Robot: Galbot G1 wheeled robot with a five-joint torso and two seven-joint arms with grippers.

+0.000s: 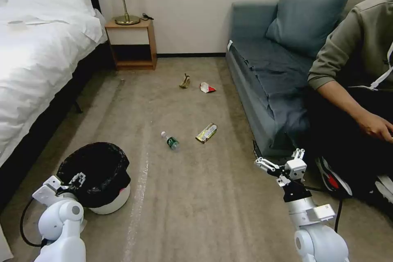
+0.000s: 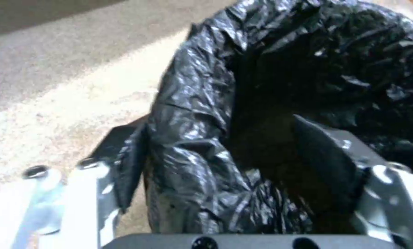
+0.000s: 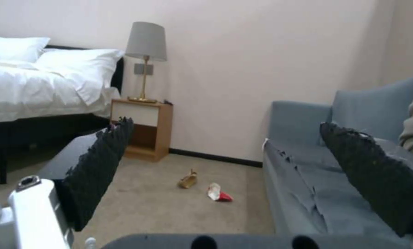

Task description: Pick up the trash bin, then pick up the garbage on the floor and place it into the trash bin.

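The left gripper point(image 1: 70, 183) is straddling the rim of the bin point(image 1: 109, 204) near left, fingers not visibly clamped. The right gripper point(image 1: 281, 161) is hovering spread. Bottle point(image 1: 170, 141) and wrapper point(image 1: 206, 133) are lying farther off. Slick bag point(image 2: 202, 145) risks slipping.

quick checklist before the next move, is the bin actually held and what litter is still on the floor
1. Left hand on the trash bin: ok, its fingers straddle the bag-covered rim, one inside, one outside.
2. Grip firm enough to lift: not yet.
3. Bin off the floor: not yet, it is sitting on the carpet.
4. Right hand free: ok, open and holding nothing, beside the sofa.
5. Litter left on the carpet: not ok, the bottle, gold wrapper, tan scrap and red-and-white carton all lie there.
6. Path to the litter: ok, bare carpet ahead.
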